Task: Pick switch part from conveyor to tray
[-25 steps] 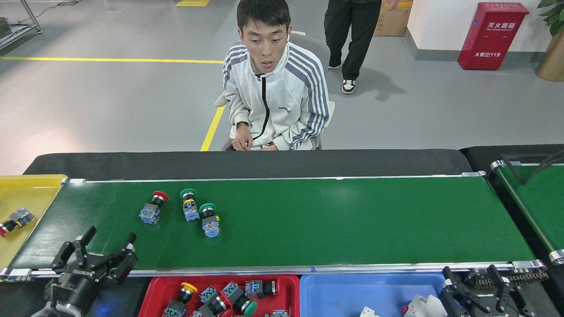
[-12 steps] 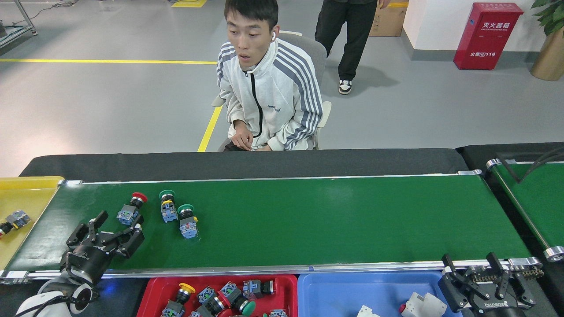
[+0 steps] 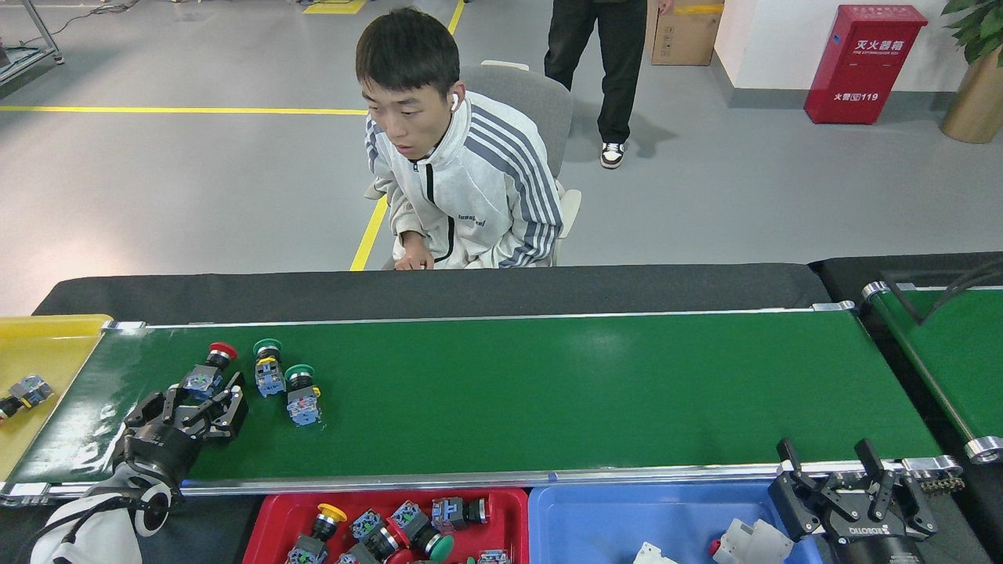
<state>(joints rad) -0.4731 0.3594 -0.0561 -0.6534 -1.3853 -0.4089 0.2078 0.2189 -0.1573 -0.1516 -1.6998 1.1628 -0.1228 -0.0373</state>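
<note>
Conveyor (image 3: pixel 548 392), dark-green belt: three push-button switch parts near its left end, namely the red-capped switch part (image 3: pixel 205 374), the first green-capped switch part (image 3: pixel 268 366) and the second green-capped switch part (image 3: pixel 301 394), none lifted yet. Left gripper (image 3: pixel 202 399), fingers spread, holds nothing and hovers right at the red-capped one; right gripper (image 3: pixel 850 489), fingers apart and empty, sits past the conveyor's near right corner. Red tray (image 3: pixel 274 509) below the conveyor's near rail already carries several switch parts, so the task appears partly done with three picks left; the blue tray (image 3: pixel 595 521) adjoins it.
</note>
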